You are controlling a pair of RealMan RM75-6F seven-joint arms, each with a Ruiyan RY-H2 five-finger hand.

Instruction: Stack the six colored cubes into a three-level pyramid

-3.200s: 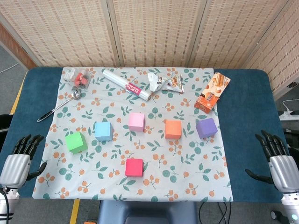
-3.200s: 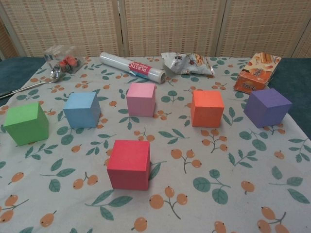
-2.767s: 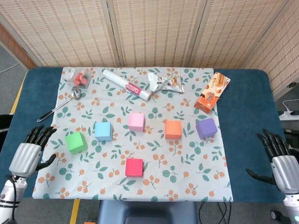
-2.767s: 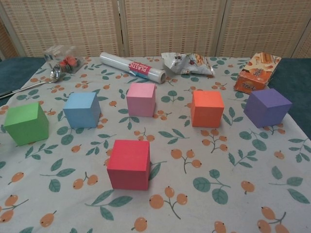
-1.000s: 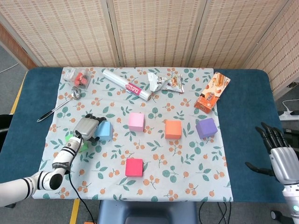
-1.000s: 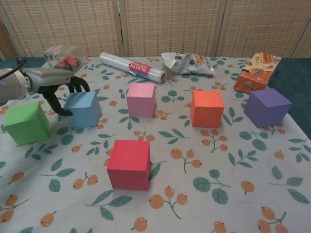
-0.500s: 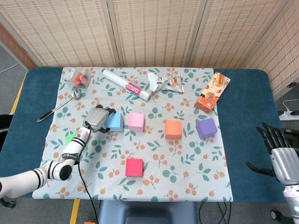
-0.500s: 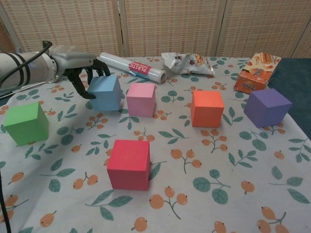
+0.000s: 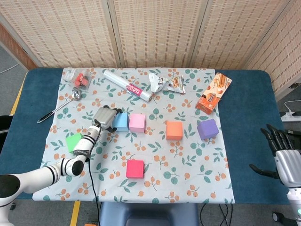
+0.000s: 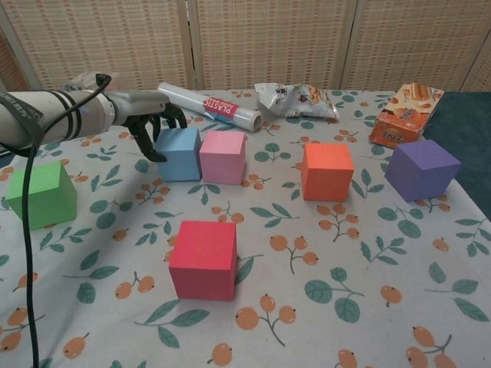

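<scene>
My left hand (image 9: pixel 106 117) (image 10: pixel 149 119) grips the blue cube (image 9: pixel 121 122) (image 10: pixel 179 153), fingers curled over its far and left sides. The blue cube stands on the cloth, flush against the left side of the pink cube (image 9: pixel 137 123) (image 10: pixel 223 156). To the right sit the orange cube (image 9: pixel 174 130) (image 10: pixel 327 171) and the purple cube (image 9: pixel 207 129) (image 10: pixel 421 169), each apart. The red cube (image 9: pixel 135 168) (image 10: pixel 203 259) lies nearer the front edge. The green cube (image 9: pixel 74 141) (image 10: pixel 42 193) is at the left, partly behind my left arm in the head view. My right hand (image 9: pixel 284 160) hovers open off the table's right edge.
Along the far side of the floral cloth (image 9: pixel 188 188) lie a clear box of red items (image 9: pixel 79 78), a spoon (image 9: pixel 61 106), a plastic-wrap roll (image 9: pixel 128 85), a crumpled snack bag (image 9: pixel 165 83) and an orange biscuit box (image 9: pixel 214 92). Blue table (image 9: pixel 247 117) flanks the cloth.
My left hand reached in, took the blue cube and carried it right until it stands against the pink cube. The right hand has barely moved.
</scene>
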